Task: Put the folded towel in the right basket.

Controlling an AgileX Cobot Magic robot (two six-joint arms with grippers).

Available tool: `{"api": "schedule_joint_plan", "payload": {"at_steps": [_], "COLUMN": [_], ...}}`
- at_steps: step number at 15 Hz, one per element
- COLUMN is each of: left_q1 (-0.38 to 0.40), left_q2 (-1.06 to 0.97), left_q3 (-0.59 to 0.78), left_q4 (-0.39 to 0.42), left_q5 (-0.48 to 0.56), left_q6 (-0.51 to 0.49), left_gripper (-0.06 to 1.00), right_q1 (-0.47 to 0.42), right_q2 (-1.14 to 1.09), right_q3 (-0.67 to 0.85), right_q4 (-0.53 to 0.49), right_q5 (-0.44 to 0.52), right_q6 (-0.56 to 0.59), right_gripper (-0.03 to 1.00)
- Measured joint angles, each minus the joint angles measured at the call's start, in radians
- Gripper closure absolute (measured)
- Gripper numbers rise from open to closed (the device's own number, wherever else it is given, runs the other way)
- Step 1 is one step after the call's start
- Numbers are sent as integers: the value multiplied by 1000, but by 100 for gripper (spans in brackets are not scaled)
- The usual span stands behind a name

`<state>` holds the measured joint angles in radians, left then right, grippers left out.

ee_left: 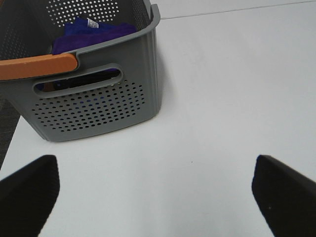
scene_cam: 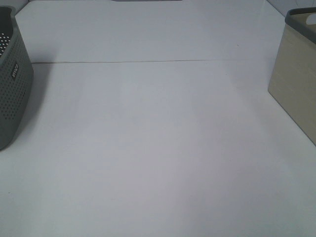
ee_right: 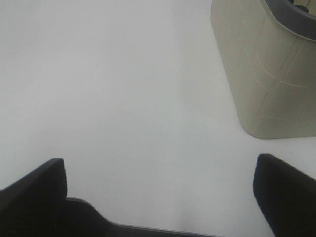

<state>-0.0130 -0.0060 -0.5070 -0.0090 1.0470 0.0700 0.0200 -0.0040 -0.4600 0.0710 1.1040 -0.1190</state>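
Note:
A rumpled purple-blue towel (ee_left: 91, 33) lies inside the grey perforated basket (ee_left: 94, 106) with an orange handle (ee_left: 39, 66), seen in the left wrist view. The same grey basket (scene_cam: 12, 79) stands at the left edge of the exterior view. The beige basket with a dark rim (scene_cam: 296, 94) stands at the right edge; it also shows in the right wrist view (ee_right: 269, 79). My left gripper (ee_left: 155, 192) is open and empty over the table, a short way from the grey basket. My right gripper (ee_right: 160, 190) is open and empty, beside the beige basket. Neither gripper shows in the exterior view.
The white table (scene_cam: 158, 148) has a thin seam line (scene_cam: 148, 61) across its far part. A dark floor strip (ee_left: 7, 123) shows past the table's edge beside the grey basket.

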Motion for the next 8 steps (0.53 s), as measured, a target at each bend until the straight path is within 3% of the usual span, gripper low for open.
{"api": "schedule_joint_plan", "payload": {"at_steps": [8], "left_q1": [0], "left_q2": [0], "left_q3": [0], "left_q4": [0], "left_q5": [0], "left_q6": [0], "left_gripper": [-5], "right_q1": [6], "right_q2": [0], "right_q3": [0], "right_q4": [0], "right_q5": [0], "right_q6": [6], "right_gripper": [-2]}}
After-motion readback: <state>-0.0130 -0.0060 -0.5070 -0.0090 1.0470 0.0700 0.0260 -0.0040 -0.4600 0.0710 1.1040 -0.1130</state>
